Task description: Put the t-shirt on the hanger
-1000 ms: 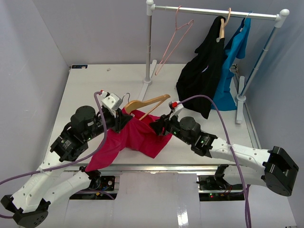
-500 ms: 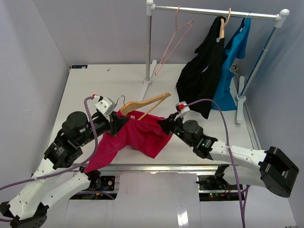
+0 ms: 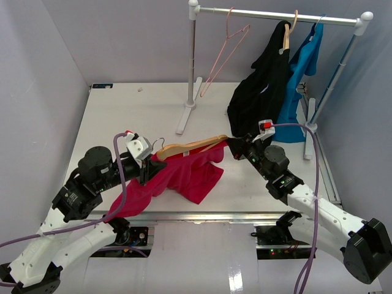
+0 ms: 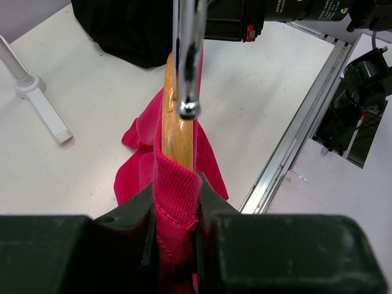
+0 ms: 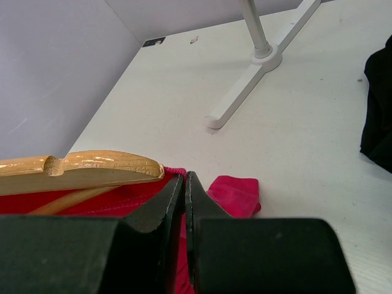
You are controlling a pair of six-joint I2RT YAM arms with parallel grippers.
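Note:
The magenta-red t-shirt hangs between my two grippers over the table's front middle, its lower part drooping to the left. The tan wooden hanger lies along its top edge, its silver hook near my left gripper. My left gripper is shut on the t-shirt's ribbed collar with the hanger bar and hook just beyond. My right gripper is shut on the t-shirt's edge right beside the hanger's end.
A white clothes rail stands at the back right, its foot on the table. It bears a thin pink hanger, a black garment and a blue shirt. The table's metal front edge is close.
The t-shirt is more spread out; the right gripper moved right and back, pulling the cloth along the hanger. The hanger now lies flatter along the t-shirt's top edge.

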